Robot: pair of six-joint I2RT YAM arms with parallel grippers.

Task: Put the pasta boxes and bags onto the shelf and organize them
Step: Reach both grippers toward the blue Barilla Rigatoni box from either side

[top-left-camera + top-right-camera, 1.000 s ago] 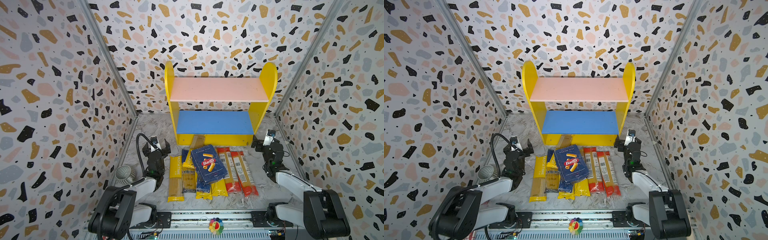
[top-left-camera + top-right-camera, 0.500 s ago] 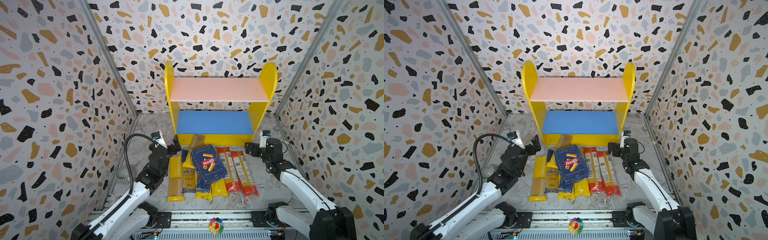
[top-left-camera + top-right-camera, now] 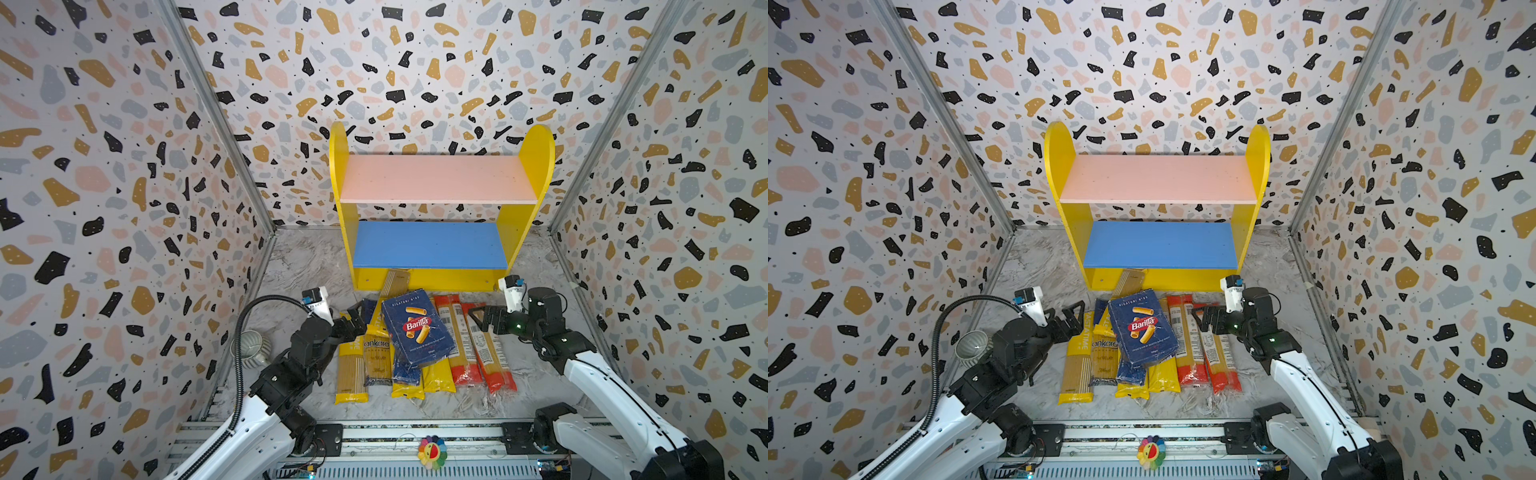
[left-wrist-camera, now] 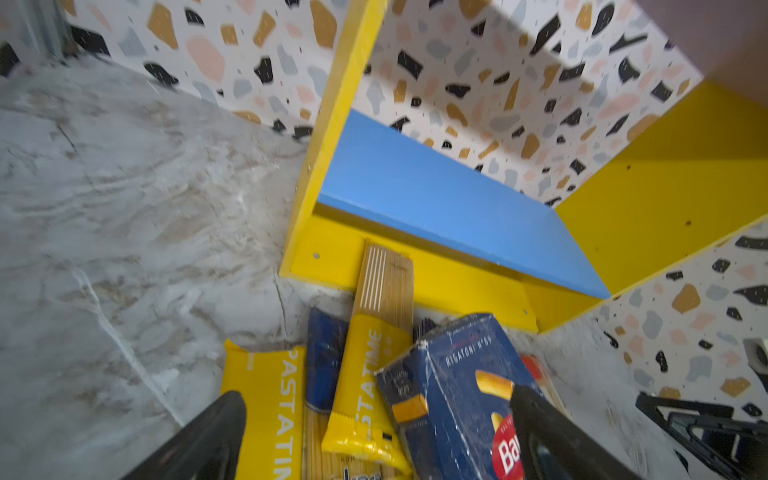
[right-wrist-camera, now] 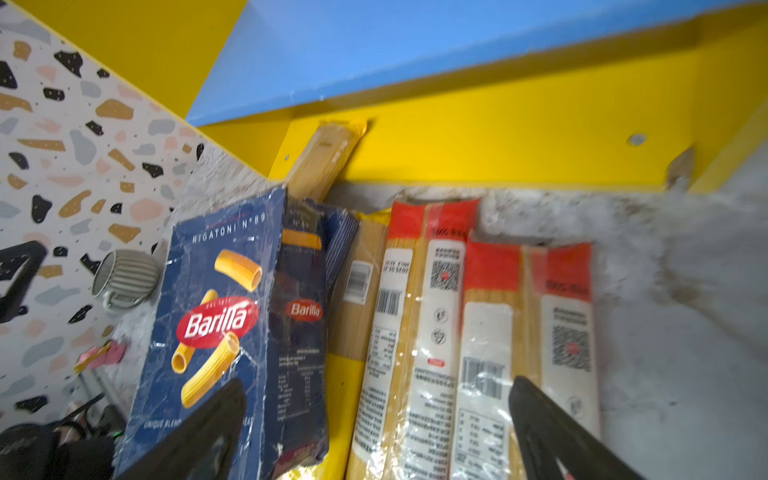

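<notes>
A pile of pasta lies on the floor in front of the shelf (image 3: pixel 440 178); its pink and blue boards (image 3: pixel 430 245) are bare. On top lies the wide Barilla box (image 3: pixel 417 326) (image 5: pixel 216 316), with a blue bag and yellow bags under it. Left of them are a PASTATIME bag (image 3: pixel 351 365) and the ankara bag (image 3: pixel 377 353). Red-ended bags (image 3: pixel 457 336) lie to the right. One yellow bag (image 4: pixel 384 282) leans on the shelf base. My left gripper (image 3: pixel 353 322) (image 4: pixel 376 399) hovers open over the pile's left edge. My right gripper (image 3: pixel 482 320) (image 5: pixel 378 384) is open above the red-ended bags.
A ribbed grey cup (image 3: pixel 249 349) stands by the left wall, just beside my left arm. Speckled walls close in on three sides. A metal rail (image 3: pixel 395 436) with a small flower toy (image 3: pixel 432 451) runs along the front.
Both arms have unfolded from their low rest and reached inward over the pile, the left from the left, the right from the right. Both grippers stayed open. The pasta has not moved.
</notes>
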